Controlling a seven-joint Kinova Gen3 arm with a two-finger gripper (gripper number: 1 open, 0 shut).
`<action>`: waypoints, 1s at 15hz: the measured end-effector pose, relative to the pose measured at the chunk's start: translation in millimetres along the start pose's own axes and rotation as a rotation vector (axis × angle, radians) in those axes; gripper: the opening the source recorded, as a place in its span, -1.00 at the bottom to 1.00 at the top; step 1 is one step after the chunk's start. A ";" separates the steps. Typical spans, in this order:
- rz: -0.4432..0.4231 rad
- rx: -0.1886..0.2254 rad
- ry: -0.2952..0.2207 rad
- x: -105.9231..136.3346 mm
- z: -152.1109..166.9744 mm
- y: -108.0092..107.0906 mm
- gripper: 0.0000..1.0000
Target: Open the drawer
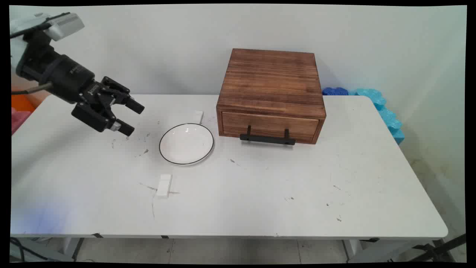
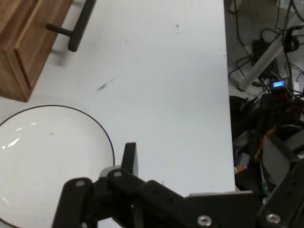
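Main view shows gripper [image 1: 131, 117] open, left of plate [image 1: 186, 143]

Black-rimmed white plate [image 1: 186, 143], brown drawer box [image 1: 270, 95]

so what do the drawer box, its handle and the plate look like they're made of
Drawer box: wood, dark brown stain with visible streaky grain, matte finish.
Handle: black bar on two posts, probably painted metal, though plastic can't be ruled out.
Plate: white with a thin black rim line and glossy highlights, so likely glazed ceramic, possibly melamine.
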 end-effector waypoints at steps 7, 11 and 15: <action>-0.005 0.051 -0.018 24.2 9.2 -4.3 1.00; -0.018 0.092 -0.034 69.0 30.8 2.7 1.00; -0.013 0.124 -0.052 112.7 65.1 12.9 1.00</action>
